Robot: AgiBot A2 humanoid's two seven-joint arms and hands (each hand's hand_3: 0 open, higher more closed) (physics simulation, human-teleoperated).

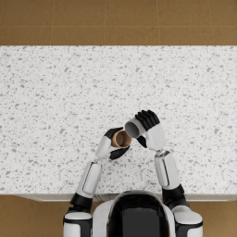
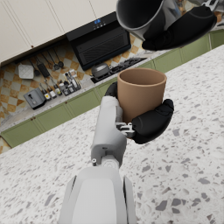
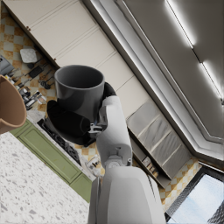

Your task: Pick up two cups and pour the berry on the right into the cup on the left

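My left hand (image 1: 112, 144) grips a brown cup (image 1: 121, 138), held upright above the speckled counter (image 1: 55, 92). In the left wrist view that hand (image 2: 144, 122) wraps the brown cup (image 2: 141, 92) from below and behind. My right hand (image 1: 149, 124) holds a grey cup (image 1: 133, 128) tipped sideways, its mouth facing the brown cup's rim. The right wrist view shows this hand (image 3: 72, 120) around the grey cup (image 3: 80, 89), with the brown cup (image 3: 8, 105) close beside it. The grey cup (image 2: 142, 16) hangs just above the brown one. No berry is visible in any view.
The white speckled counter fills the middle of the head view, with brown floor (image 1: 115, 21) beyond its far edge. Kitchen cabinets (image 2: 39, 22), a stove hood (image 2: 98, 41) and small appliances (image 2: 35, 98) show behind the counter in the wrist views.
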